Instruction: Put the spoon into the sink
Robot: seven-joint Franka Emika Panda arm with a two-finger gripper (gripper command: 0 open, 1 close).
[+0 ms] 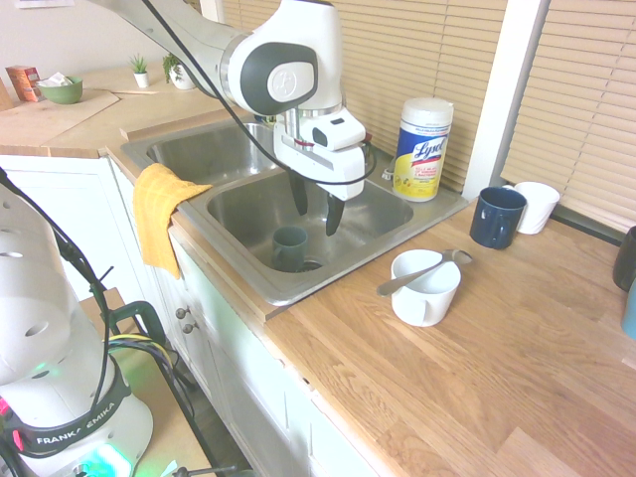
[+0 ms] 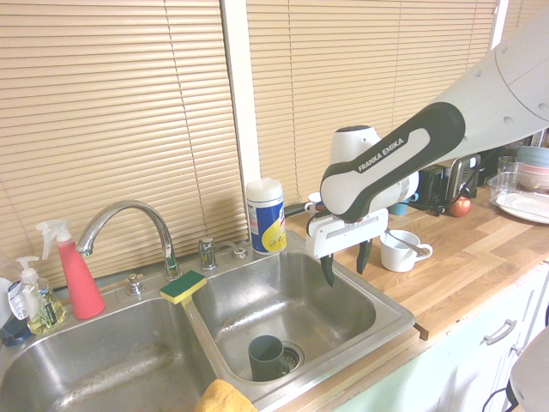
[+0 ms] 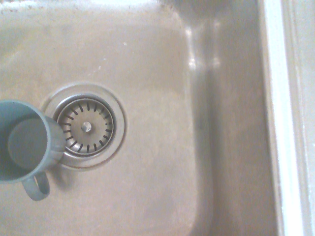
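- Seen from the first exterior view, a red box (image 1: 22,83) stands at the far left, with a green bowl (image 1: 62,94) just beside it, something white and crumpled inside.
- Next come two small potted plants: one plant (image 1: 140,73) in a white pot, then the other plant (image 1: 181,75), partly behind the arm (image 1: 288,70).
- The yellow cloth (image 1: 159,214) is draped over the front edge, hanging down beside the cabinet doors (image 1: 189,343).
- The steel sink (image 1: 298,289) has two basins. A grey-blue mug (image 1: 289,250) stands upright in the basin nearer the spoon, next to the drain (image 3: 86,127); its open top and handle show in the wrist view.
- The arm reaches in over that same basin, its jaws pointing down, spread apart with nothing between them.
- A Lysol tub (image 1: 422,149) stands on the sink's back ledge, close to the blinds (image 1: 407,50).
- The spoon (image 1: 422,273) is outside the sink, lying across the rim of a white mug (image 1: 422,304) on the wooden tabletop (image 1: 397,397). Its handle end points toward the sink and its bowl sticks out past the opposite side.
- Further right are a navy mug (image 1: 497,219) and, just behind it, another white mug (image 1: 537,207).
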